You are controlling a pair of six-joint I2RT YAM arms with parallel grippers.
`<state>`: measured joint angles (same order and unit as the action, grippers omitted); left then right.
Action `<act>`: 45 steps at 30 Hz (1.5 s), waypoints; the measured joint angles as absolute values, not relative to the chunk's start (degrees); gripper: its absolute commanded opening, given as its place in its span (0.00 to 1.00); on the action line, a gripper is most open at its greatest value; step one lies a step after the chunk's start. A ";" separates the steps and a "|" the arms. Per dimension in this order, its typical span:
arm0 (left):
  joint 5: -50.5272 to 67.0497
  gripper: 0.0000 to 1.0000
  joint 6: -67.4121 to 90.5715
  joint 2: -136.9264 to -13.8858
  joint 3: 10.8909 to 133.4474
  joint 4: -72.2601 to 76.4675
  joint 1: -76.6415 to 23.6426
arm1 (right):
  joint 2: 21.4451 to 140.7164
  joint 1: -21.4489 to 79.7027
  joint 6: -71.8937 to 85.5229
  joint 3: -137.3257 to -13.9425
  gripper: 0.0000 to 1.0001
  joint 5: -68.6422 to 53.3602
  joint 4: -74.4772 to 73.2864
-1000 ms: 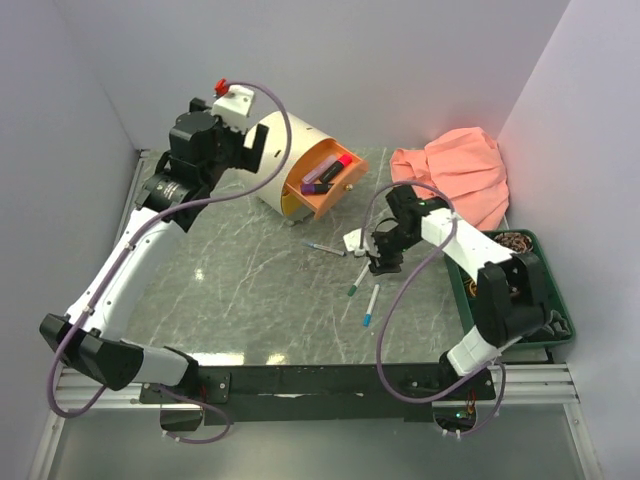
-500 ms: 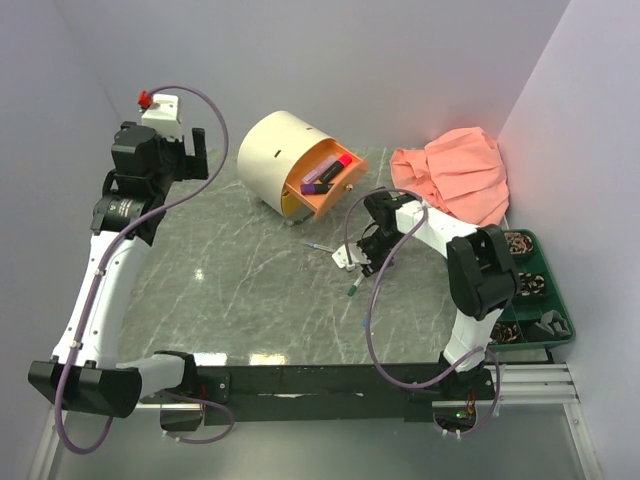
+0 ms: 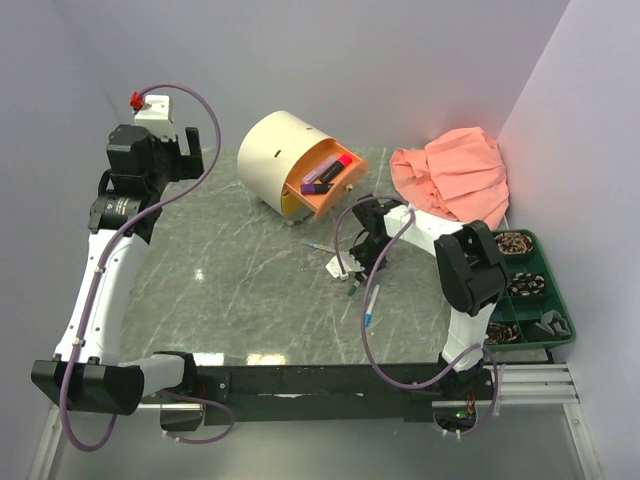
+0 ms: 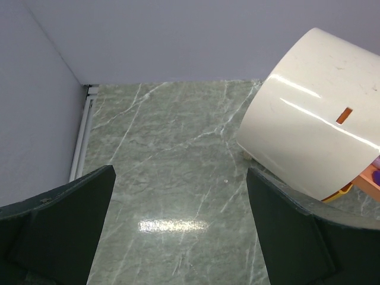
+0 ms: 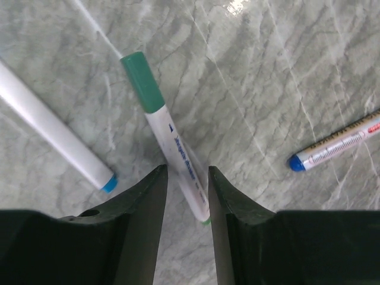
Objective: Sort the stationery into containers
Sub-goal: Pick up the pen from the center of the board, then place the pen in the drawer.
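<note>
step: pick green-capped pen [image 5: 172,148] | right end effector [image 5: 187,172]: straddling it, not clamped | left end effector [image 4: 179,172]: released, empty | next: pinch, lift to far orange drawer [image 3: 335,197]

highlighters [image 3: 325,176] in drawer [image 3: 340,197] | pens [image 3: 371,303] on table [image 3: 220,270] before drawer | cloth [image 3: 455,180] behind tray [image 3: 558,295], right

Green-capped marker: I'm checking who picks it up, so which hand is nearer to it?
Right. The right hand straddles the green-capped marker, a finger on each side; the left hand hangs open far off, over by the cream cabinet.
</note>
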<state>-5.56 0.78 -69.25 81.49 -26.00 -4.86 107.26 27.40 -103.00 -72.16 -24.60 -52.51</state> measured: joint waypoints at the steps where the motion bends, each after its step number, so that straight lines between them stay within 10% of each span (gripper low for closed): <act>1: -5.39 1.00 0.89 -69.25 81.49 -26.00 -4.73 | 107.33 27.62 -103.04 -71.61 0.40 -24.29 -51.59; 9: -4.25 0.99 1.19 -69.28 81.49 -26.00 -3.88 | 106.85 28.53 -101.97 -69.84 0.00 -22.52 -49.69; 28: -0.78 0.99 1.23 -72.75 82.78 -24.73 -3.77 | 75.42 29.02 -88.62 -80.93 0.00 -31.33 -48.56; 45: 1.63 1.00 1.41 -73.10 84.47 -24.32 -2.79 | 92.42 29.10 -78.85 -92.99 0.09 -25.67 -27.03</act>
